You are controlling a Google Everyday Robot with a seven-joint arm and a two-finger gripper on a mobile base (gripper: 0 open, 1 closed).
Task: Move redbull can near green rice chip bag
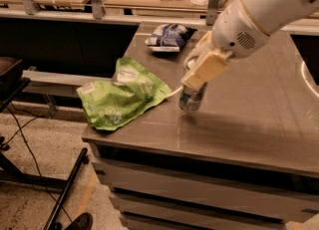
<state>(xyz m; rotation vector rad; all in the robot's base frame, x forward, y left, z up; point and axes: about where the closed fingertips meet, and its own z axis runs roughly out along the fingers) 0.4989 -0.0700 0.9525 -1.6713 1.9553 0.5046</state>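
1. Gripper (194, 77): positioned over the middle of the bench (249, 124), at the end of the white arm (264, 10) that enters from the upper right.
2. Fingers (207, 67): cream-coloured, clamped on the upper part of the can (192, 100) and covering its top.
3. Can: held slightly tilted. Only its lower half shows below the fingers. Its base is a little above the bench surface.
4. Green bag (122, 94): lies flat and crumpled at the front left corner of the bench, with one edge hanging over the left side. The can is just beside its right edge, apart from it.
5. Blue and white bag (168, 36): lies at the rear of the bench, well apart from the can.
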